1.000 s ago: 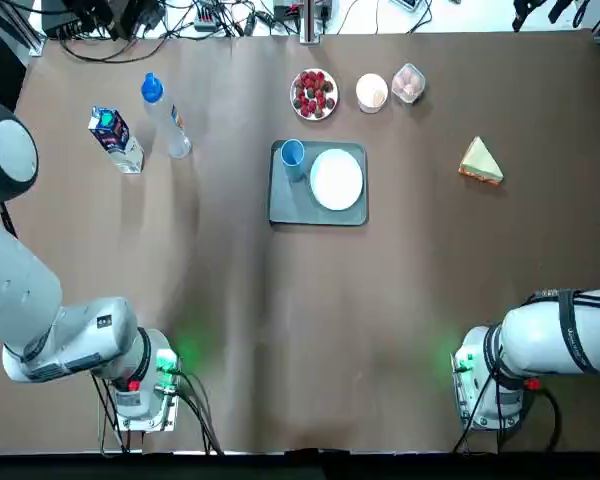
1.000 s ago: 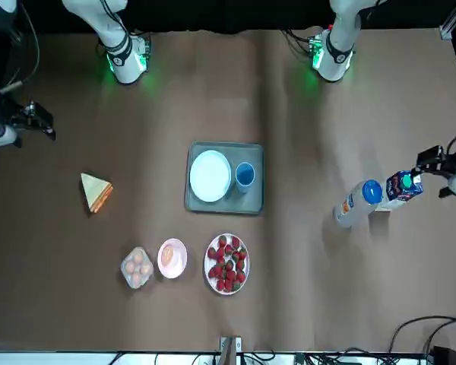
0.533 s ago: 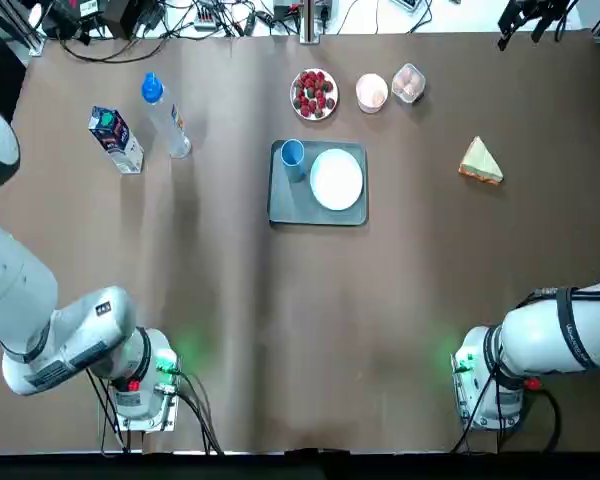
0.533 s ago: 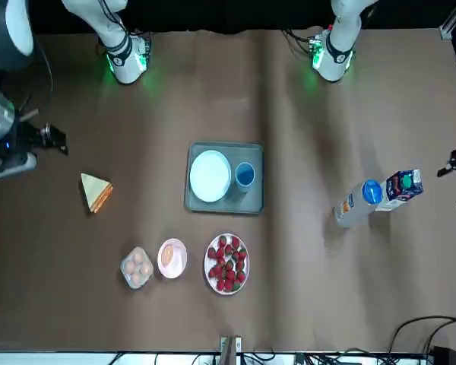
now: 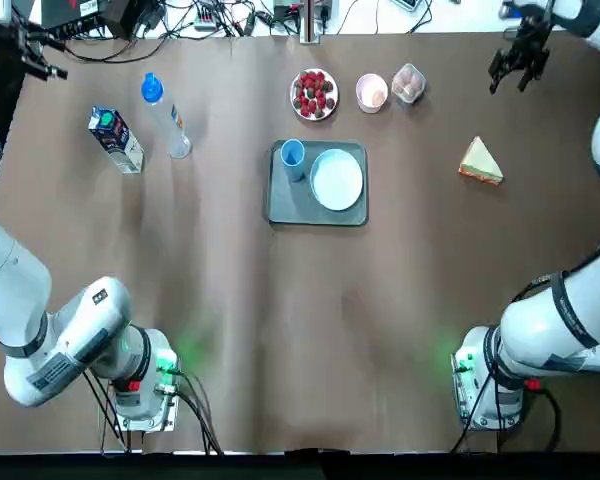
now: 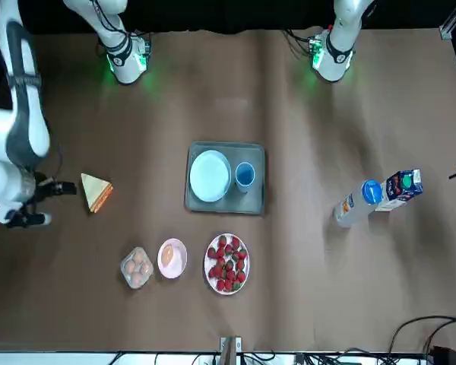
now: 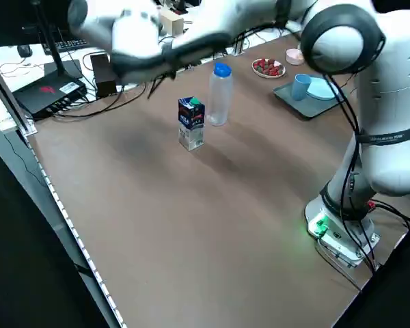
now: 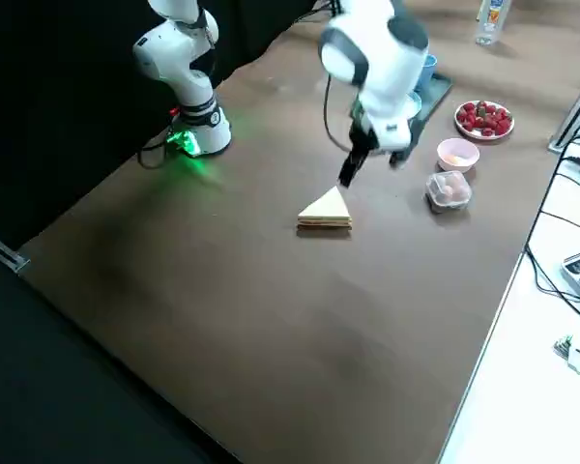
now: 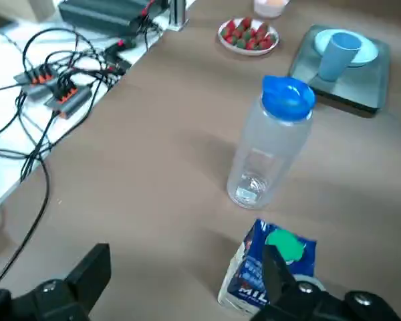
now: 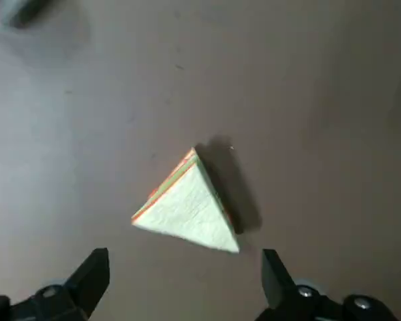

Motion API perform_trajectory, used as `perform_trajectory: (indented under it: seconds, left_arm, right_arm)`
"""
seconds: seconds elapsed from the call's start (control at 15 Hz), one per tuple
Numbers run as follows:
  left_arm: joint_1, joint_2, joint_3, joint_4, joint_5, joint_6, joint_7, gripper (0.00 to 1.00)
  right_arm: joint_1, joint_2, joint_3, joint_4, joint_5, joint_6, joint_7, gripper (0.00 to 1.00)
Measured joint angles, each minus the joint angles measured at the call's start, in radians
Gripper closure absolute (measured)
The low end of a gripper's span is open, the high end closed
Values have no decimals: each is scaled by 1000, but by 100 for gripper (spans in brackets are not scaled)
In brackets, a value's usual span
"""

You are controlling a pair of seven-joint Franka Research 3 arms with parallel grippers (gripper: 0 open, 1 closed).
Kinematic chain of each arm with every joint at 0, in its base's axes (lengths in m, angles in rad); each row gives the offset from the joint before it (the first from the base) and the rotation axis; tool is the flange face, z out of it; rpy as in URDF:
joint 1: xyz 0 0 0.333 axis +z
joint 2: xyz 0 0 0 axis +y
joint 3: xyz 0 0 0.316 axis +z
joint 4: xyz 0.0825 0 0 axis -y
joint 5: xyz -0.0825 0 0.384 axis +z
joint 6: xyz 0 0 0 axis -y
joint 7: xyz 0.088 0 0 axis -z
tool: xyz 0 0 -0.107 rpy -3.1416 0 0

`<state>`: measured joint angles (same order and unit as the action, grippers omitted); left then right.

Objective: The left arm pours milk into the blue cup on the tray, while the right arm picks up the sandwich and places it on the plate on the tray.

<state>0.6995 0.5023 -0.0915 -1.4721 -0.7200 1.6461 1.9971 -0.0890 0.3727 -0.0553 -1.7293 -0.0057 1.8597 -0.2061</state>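
The milk carton (image 5: 115,140) stands upright at the far left, next to a clear bottle. My left gripper (image 5: 42,55) hovers open beyond the carton, near the table's far left corner; the left wrist view has the carton (image 9: 267,274) close to one finger (image 9: 274,267). The blue cup (image 5: 292,155) and the white plate (image 5: 336,178) sit on the grey tray (image 5: 285,205) at mid-table. The triangular sandwich (image 5: 480,160) lies flat at the right. My right gripper (image 5: 510,78) hangs open above the table just beyond it, with the sandwich (image 10: 187,204) ahead of its spread fingers.
A clear water bottle with a blue cap (image 5: 165,115) stands beside the carton. Behind the tray are a plate of strawberries (image 5: 314,93), a small bowl (image 5: 371,91) and a tub of eggs (image 5: 408,83). Cables and boxes line the far edge.
Both arms have come lower. The right gripper has come down close to the sandwich. The left gripper has drawn outward near the far left corner by the carton.
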Motion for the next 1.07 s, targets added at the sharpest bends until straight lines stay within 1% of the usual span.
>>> perform_trajectory:
  seconds: [0.13, 0.2, 0.4, 0.6, 0.73, 0.87, 1.07]
  left_arm:
    - [30, 72, 0, -1, -22, -64, 98, 0]
    - [38, 104, 1, 0, -26, -79, 136, 0]
    - [50, 165, 1, 3, -29, -112, 189, 0]
    - [75, 184, 2, 8, -29, -169, 217, 0]
    - [98, 187, 3, 8, -29, -203, 258, 0]
    - [112, 189, 4, 8, -13, -215, 300, 0]
    - [113, 202, 4, 8, 2, -219, 361, 0]
  right_arm:
    - [-3, 73, 1, 0, 0, 28, 0, 0]
    - [-2, 102, 2, 0, 0, 35, 0, 0]
    - [-2, 166, 4, 0, 0, 42, 1, 0]
    - [-2, 199, 4, -3, 0, 71, 1, 2]
    - [-2, 209, 4, -21, 0, 117, 1, 3]
    - [-2, 214, 4, -34, 0, 142, 1, 3]
    - [-2, 214, 4, -37, 0, 149, 1, 3]
